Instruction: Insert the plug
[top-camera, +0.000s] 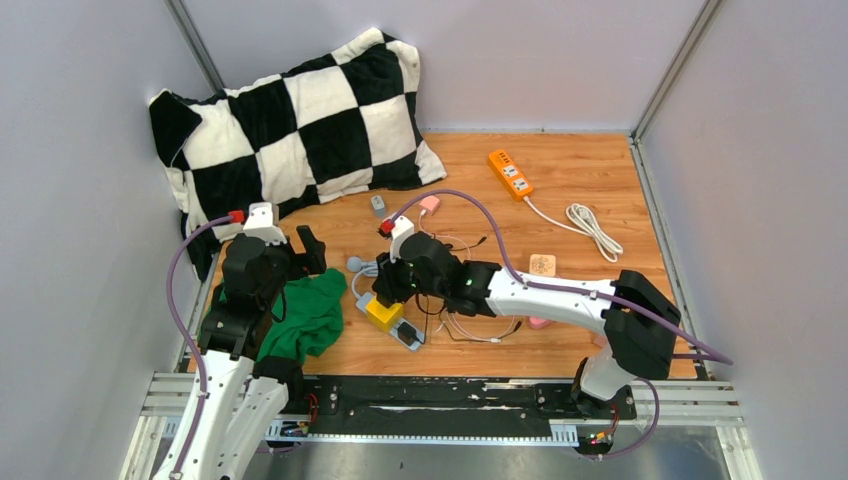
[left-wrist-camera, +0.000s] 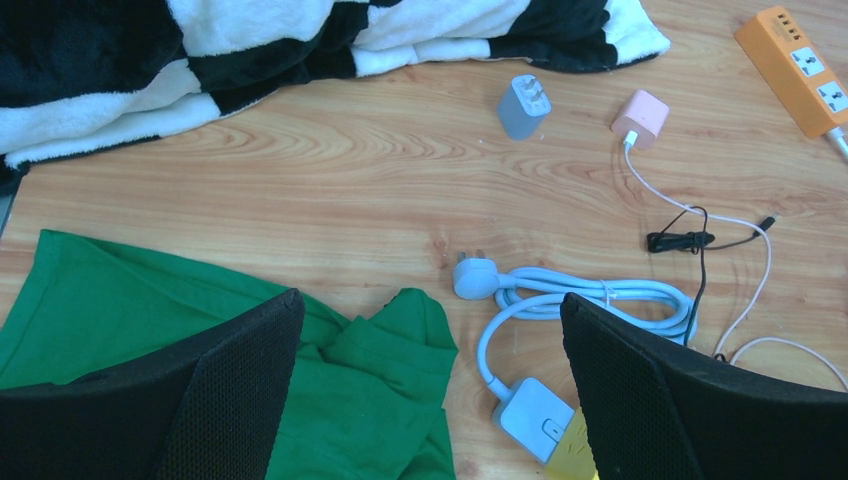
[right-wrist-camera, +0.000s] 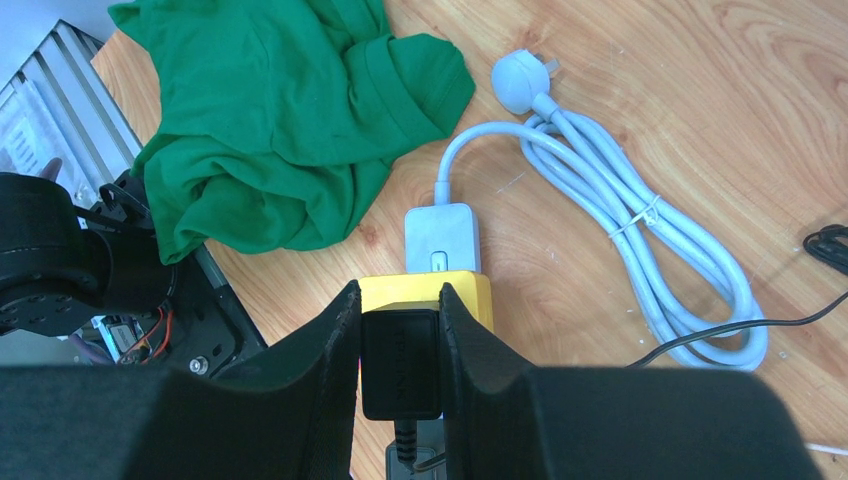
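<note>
Right wrist view, bottom centre: the right tool (right-wrist-camera: 398, 325) pinches a boxy black plug (right-wrist-camera: 400, 375) of matte plastic, its front edge at the glossy yellow socket block (right-wrist-camera: 425, 292). I can't tell if the pins are home, so by my read seating and release are left. Just above lies a smooth grey adapter (right-wrist-camera: 440, 235) with a looped pale-blue cable (right-wrist-camera: 640, 240). The left tool (left-wrist-camera: 430, 330) is spread wide and empty, over crumpled green cloth (left-wrist-camera: 150, 310) on the wood-grain worktop (left-wrist-camera: 330, 190).

No legible text, no labels (any view)
</note>
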